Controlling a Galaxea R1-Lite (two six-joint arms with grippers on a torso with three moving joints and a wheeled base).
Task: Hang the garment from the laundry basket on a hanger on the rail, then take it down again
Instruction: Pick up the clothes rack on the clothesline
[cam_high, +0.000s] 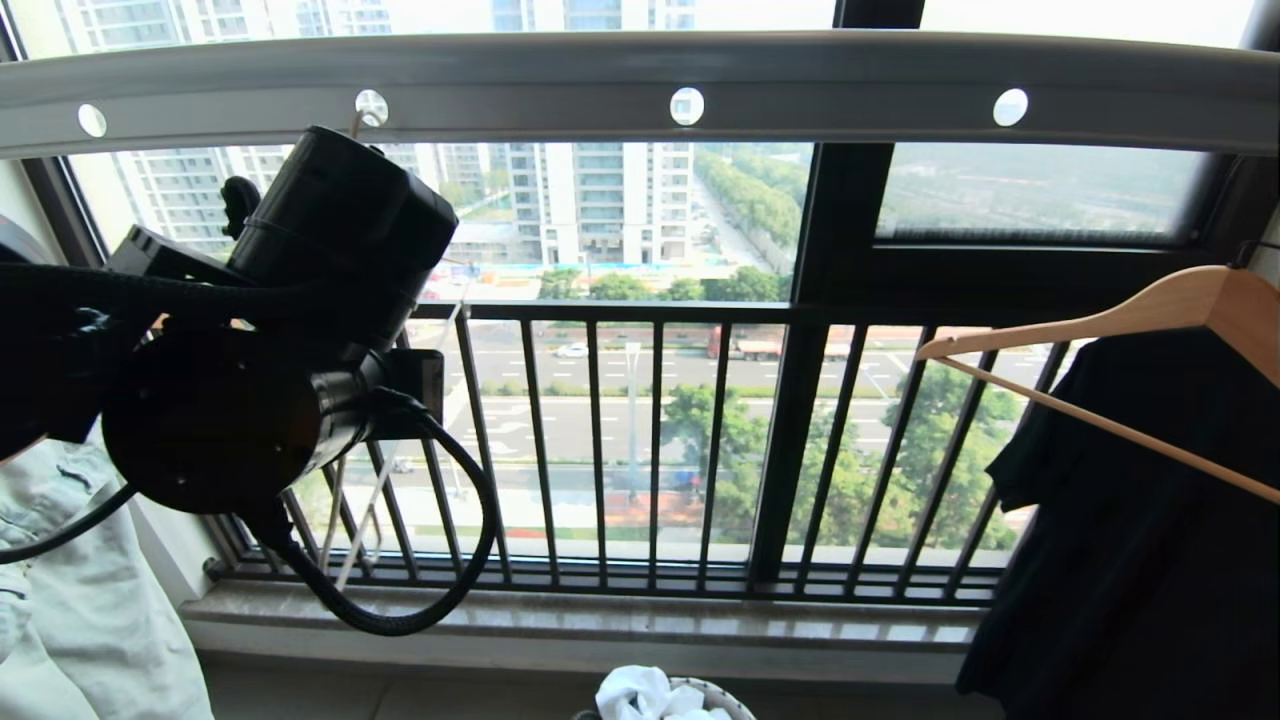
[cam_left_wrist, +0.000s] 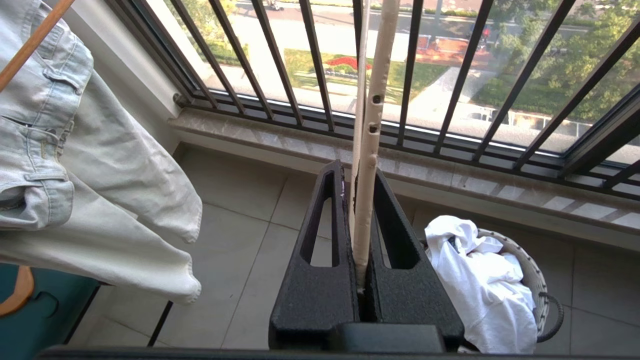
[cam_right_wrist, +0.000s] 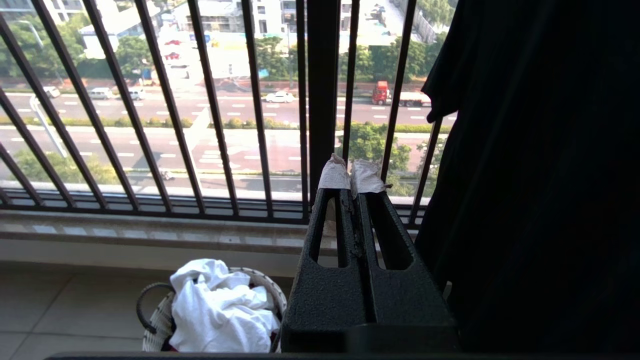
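Note:
My left gripper (cam_left_wrist: 356, 171) is shut on a cream-white rod of the hanger (cam_left_wrist: 371, 125), which runs up between the jaws. In the head view my left arm (cam_high: 300, 330) is raised at the left under the grey rail (cam_high: 640, 85) and hides the fingers. The hanger's thin rods (cam_high: 345, 530) show below the arm. The white garment (cam_left_wrist: 480, 280) lies crumpled in the laundry basket (cam_left_wrist: 537, 280) on the floor below the window. Both also show at the head view's lower edge, the garment (cam_high: 640, 692) and the basket (cam_high: 735, 700). My right gripper (cam_right_wrist: 351, 176) is shut on nothing, to the right of the basket (cam_right_wrist: 155, 320).
A pair of pale denim trousers (cam_left_wrist: 75, 175) hangs at the left beside my left arm. A black garment (cam_high: 1130, 540) on a wooden hanger (cam_high: 1100, 320) hangs at the right, close to my right gripper. Black window bars (cam_high: 650, 450) and a stone sill (cam_high: 560, 620) stand ahead.

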